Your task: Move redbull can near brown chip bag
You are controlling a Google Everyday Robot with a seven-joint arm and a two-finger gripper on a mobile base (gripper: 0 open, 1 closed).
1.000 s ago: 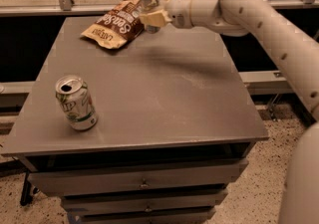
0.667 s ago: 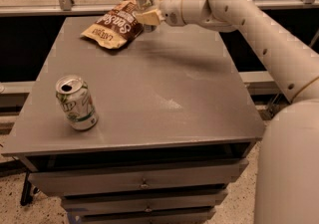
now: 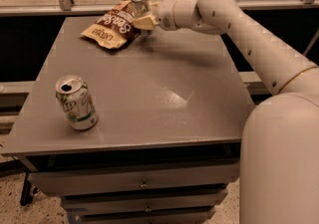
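Note:
The redbull can (image 3: 140,3), slim and silver with a silver top, is held upright just above the far part of the table, right against the right end of the brown chip bag (image 3: 110,25). The bag lies flat at the far left of the table, dark brown middle with white lettering and tan ends. My gripper (image 3: 143,20) reaches in from the right and is shut on the redbull can, its tan fingers (image 3: 145,21) around the can's lower body, which they hide.
A wider white-and-green can (image 3: 76,102) stands upright near the front left of the grey table (image 3: 164,93). Drawers sit below the table's front edge. A rail and glass panel run behind the table. My arm (image 3: 249,34) spans the right side.
The gripper has carried the redbull can a little to the left, closer against the chip bag. The green can has not moved.

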